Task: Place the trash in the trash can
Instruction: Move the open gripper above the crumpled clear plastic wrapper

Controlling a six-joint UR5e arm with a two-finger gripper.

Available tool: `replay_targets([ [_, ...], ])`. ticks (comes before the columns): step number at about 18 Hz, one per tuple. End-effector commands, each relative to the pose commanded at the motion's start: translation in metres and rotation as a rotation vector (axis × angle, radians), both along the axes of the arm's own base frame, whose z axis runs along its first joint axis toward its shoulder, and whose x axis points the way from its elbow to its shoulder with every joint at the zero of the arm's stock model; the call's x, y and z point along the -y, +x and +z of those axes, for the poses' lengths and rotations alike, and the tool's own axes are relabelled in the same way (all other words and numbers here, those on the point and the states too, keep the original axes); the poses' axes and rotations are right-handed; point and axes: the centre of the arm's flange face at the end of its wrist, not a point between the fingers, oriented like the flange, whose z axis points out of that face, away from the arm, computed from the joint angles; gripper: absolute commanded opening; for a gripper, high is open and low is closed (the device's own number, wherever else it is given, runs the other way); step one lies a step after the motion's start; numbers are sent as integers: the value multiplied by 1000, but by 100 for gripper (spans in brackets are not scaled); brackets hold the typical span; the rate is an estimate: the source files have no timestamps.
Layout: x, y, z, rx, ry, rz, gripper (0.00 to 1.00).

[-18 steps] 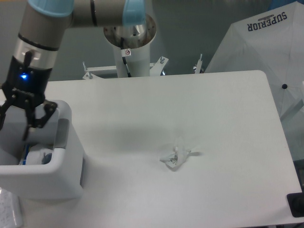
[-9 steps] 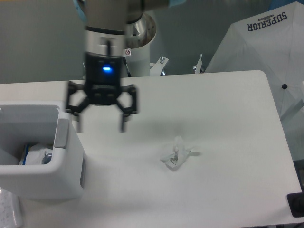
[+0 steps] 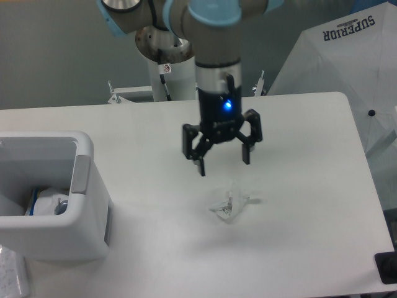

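A crumpled clear plastic scrap of trash (image 3: 229,203) lies on the white table (image 3: 298,136), right of centre. High above the table hovers my gripper (image 3: 223,162), open and empty, with its fingertips a short way behind the scrap. At the left edge stands the trash can (image 3: 87,205), a white boxy bin with a grey strip on its right side. Inside it I see white and blue litter (image 3: 46,202). A flat white wrapper with small print (image 3: 11,273) shows at the bottom left corner, in front of the bin.
The arm's round base (image 3: 169,56) is mounted behind the table's far edge. A white canopy marked SUPERIOR (image 3: 347,56) stands off the table at the right. A dark object (image 3: 388,267) sits at the bottom right corner.
My gripper has swung from over the trash can at the left across the table to high up near the clear scrap. It stays open and empty. The scrap has not moved.
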Motion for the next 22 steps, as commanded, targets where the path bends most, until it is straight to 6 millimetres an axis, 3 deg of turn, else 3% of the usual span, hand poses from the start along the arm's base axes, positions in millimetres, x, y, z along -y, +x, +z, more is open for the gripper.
replay_targets([
  [5, -3, -22, -71, 8, -191, -116, 100],
  [10, -10, -33, -116, 53, -250, -121, 100],
  [17, -16, -35, -120, 53, -255, -149, 100],
  [22, -17, -30, -137, 77, -274, -159, 100],
])
